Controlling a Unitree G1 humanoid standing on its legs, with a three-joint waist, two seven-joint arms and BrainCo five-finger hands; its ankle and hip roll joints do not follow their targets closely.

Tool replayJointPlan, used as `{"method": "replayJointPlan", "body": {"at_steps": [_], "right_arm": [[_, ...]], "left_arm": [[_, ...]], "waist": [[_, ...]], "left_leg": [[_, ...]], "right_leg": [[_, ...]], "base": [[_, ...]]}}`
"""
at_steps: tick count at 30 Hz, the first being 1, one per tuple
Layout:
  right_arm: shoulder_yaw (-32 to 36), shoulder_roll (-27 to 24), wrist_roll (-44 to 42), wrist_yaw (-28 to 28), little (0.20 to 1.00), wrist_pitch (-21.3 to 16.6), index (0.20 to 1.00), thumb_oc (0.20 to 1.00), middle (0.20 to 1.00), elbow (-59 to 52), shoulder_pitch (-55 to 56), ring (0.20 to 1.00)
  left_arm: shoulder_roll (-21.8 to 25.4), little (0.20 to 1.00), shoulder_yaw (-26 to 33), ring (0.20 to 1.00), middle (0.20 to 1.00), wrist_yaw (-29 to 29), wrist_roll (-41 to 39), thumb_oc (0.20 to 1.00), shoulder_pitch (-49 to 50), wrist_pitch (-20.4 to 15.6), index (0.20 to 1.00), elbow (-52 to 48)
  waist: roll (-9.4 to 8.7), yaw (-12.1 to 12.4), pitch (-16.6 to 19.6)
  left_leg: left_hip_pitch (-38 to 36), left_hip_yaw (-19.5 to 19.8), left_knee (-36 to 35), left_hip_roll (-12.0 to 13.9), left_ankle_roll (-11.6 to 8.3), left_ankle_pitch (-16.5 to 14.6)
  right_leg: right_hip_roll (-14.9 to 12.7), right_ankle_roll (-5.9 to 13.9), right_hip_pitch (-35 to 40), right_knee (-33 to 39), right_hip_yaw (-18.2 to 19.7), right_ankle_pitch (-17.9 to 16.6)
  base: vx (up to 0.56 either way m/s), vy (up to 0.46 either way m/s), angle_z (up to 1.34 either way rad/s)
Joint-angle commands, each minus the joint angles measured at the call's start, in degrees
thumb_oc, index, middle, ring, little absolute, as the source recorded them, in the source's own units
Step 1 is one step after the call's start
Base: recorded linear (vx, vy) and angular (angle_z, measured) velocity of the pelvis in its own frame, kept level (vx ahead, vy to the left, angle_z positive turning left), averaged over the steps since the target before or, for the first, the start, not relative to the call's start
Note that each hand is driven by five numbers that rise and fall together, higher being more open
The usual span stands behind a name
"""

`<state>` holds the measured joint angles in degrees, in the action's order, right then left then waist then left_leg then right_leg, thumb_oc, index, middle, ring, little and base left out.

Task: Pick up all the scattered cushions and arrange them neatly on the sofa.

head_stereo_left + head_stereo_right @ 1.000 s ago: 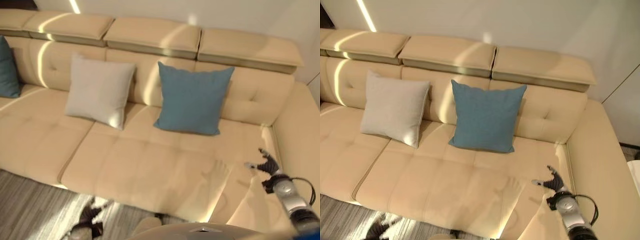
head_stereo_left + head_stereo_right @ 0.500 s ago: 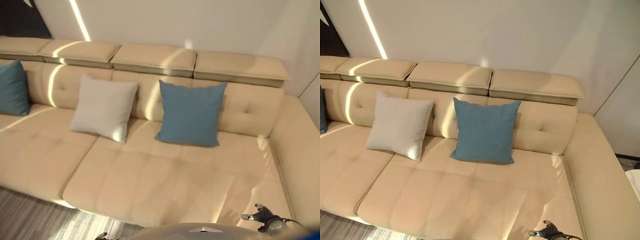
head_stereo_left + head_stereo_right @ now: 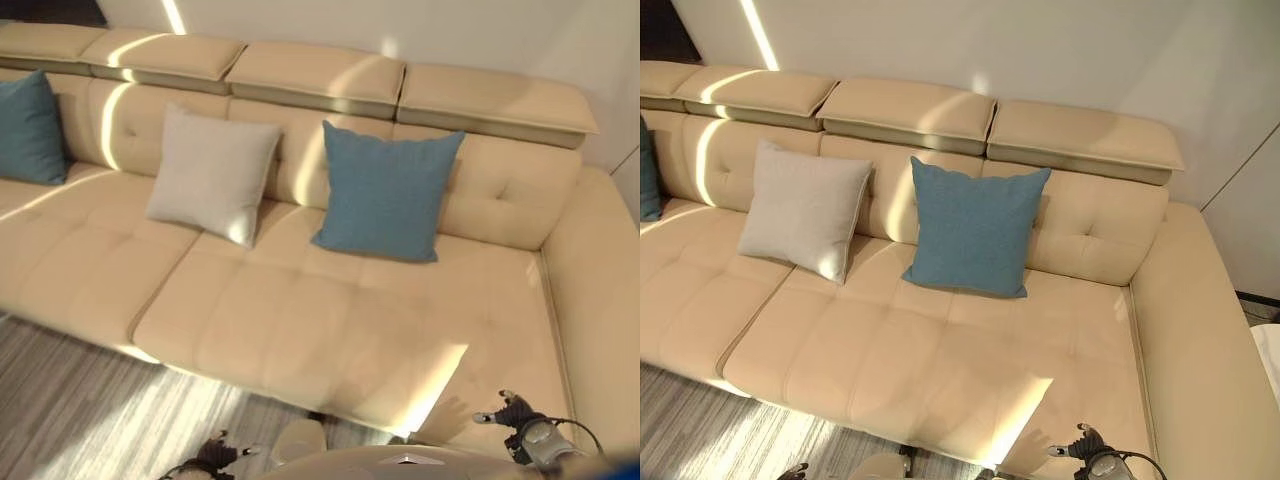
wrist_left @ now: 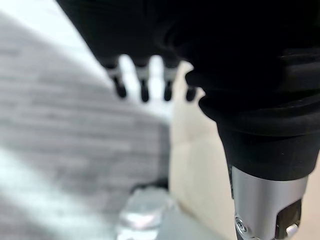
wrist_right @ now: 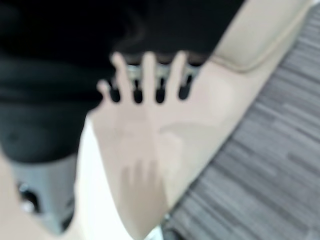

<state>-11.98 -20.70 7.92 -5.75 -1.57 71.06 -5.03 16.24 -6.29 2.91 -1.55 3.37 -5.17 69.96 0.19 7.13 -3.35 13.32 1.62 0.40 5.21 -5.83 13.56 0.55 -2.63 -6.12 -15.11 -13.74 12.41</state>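
On the beige sofa [image 3: 330, 320] three cushions lean upright against the backrest: a blue cushion [image 3: 385, 190] right of the middle, a pale grey cushion [image 3: 212, 175] to its left, and a second blue cushion [image 3: 30, 128] at the far left edge. My right hand [image 3: 510, 410] hovers low over the front right corner of the seat, open and holding nothing; its straight fingers [image 5: 145, 85] cast a shadow on the seat. Over the floor in front of the sofa hangs my left hand [image 3: 210, 458], open with nothing in its fingers [image 4: 144, 90].
Grey striped flooring [image 3: 80, 410] runs along the sofa's front edge. The sofa ends at the right in a padded armrest. A plain wall [image 3: 1040, 50] stands behind the backrest.
The camera tilted up and back down, so the whole picture shifted. My right hand drew back from mid-seat toward the seat's front edge. The cushions stayed put.
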Motion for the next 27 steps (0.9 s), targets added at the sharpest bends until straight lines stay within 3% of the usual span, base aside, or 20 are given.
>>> {"method": "replayJointPlan", "body": {"at_steps": [1, 4, 7, 10, 14, 27], "right_arm": [[0.0, -1.0, -2.9, -2.4, 1.0, -0.5, 1.0, 1.0, 1.0, 0.0, -1.4, 1.0], [0.0, -1.0, -3.2, -2.4, 1.0, -0.4, 1.0, 1.0, 1.0, 0.9, -1.3, 1.0], [-0.5, -1.1, -2.7, -2.5, 1.0, -0.6, 1.0, 1.0, 1.0, 1.6, -1.9, 1.0], [-0.5, -1.3, -2.2, -2.0, 1.0, -0.3, 1.0, 1.0, 1.0, 2.5, -1.6, 1.0], [0.1, -2.2, -1.2, -1.4, 1.0, 0.1, 1.0, 1.0, 1.0, 4.0, -1.5, 1.0], [-0.1, -2.3, 0.1, -1.6, 1.0, 0.4, 1.0, 1.0, 1.0, 4.8, -1.4, 1.0]], "left_arm": [[1.3, 1.0, -0.7, 1.0, 1.0, 1.6, -0.7, 1.0, -4.5, -0.8, 1.0, -0.6], [1.0, 1.0, -1.4, 1.0, 1.0, 1.6, -1.0, 1.0, -5.4, -0.8, 1.0, -0.7], [0.6, 1.0, -1.2, 1.0, 1.0, 1.7, -1.0, 1.0, -5.5, -0.7, 1.0, -0.1], [0.5, 1.0, -1.6, 1.0, 1.0, 1.9, -0.8, 1.0, -5.1, -0.6, 1.0, 0.0], [0.6, 1.0, -1.8, 1.0, 1.0, 1.6, 0.8, 1.0, -4.4, -0.4, 1.0, 0.0], [1.0, 1.0, -1.5, 1.0, 1.0, 1.1, 3.3, 1.0, -3.6, 0.0, 1.0, 1.4]], "waist": [[-3.17, -1.7, -1.9], [-3.76, -2.4, -2.5], [-4.61, -3.2, -2.3], [-3.78, -4.2, -1.5], [-3.51, -4.6, 0.5], [-3.05, -4.1, 2.2]], "left_leg": [[1.5, -0.3, 2.6, -5.4, 1.96, -7.0], [1.5, -0.2, 5.8, -5.3, 1.72, -9.0], [-2.3, 1.4, 8.3, -4.3, 1.8, -13.1], [-4.7, 1.5, 5.0, -2.8, 1.72, -12.5], [-8.9, 1.4, -0.9, -4.0, 1.97, -12.8], [-13.9, -1.2, -5.3, -4.5, 2.6, -13.4]], "right_leg": [[-2.4, 7.88, 7.9, 16.3, 2.4, -8.2], [-3.1, 7.28, 7.0, 16.4, 1.2, -9.2], [-4.8, 7.24, 6.6, 16.0, 0.7, -10.0], [-4.6, 7.89, 6.4, 15.6, 0.4, -10.1], [-5.0, 8.63, 7.5, 16.4, 0.2, -10.7], [-5.9, 10.51, 9.9, 19.9, 0.9, -12.4]], "base": [[-0.12, -0.101, 0.67], [-0.16, -0.075, 0.59], [-0.04, 0.031, 0.24], [0.01, 0.07, 0.15], [0.07, 0.097, 0.01], [0.03, 0.036, -0.07]]}}
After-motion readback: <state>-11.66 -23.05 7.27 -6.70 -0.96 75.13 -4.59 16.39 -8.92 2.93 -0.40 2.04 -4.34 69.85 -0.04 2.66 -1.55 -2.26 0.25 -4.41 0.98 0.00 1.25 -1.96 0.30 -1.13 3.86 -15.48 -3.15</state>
